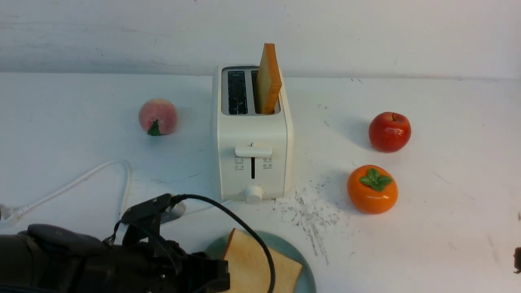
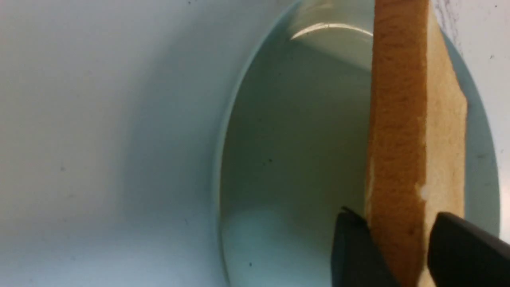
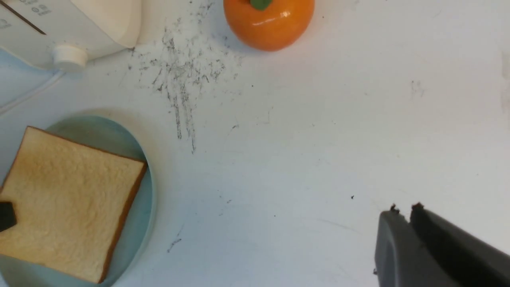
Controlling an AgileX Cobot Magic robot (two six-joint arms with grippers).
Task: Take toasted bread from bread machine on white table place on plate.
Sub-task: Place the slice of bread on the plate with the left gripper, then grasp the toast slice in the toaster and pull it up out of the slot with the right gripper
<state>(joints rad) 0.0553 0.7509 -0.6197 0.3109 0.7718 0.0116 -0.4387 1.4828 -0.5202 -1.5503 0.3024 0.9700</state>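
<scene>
Toast on plate; another slice in toaster.

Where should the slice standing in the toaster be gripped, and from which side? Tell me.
Grip the toast by its upper half, which stands clear above the bread machine. Come down from above, one finger on each flat face: it stands on edge, its lower part sunk in the right slot.

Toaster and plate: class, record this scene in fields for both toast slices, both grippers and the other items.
plated slice: tilted on plate
second slice: upright, right slot of toaster
left gripper: fingers flank plated slice; grip unclear
right gripper: shut, empty, above table
other items: peach, apple, persimmon
</scene>
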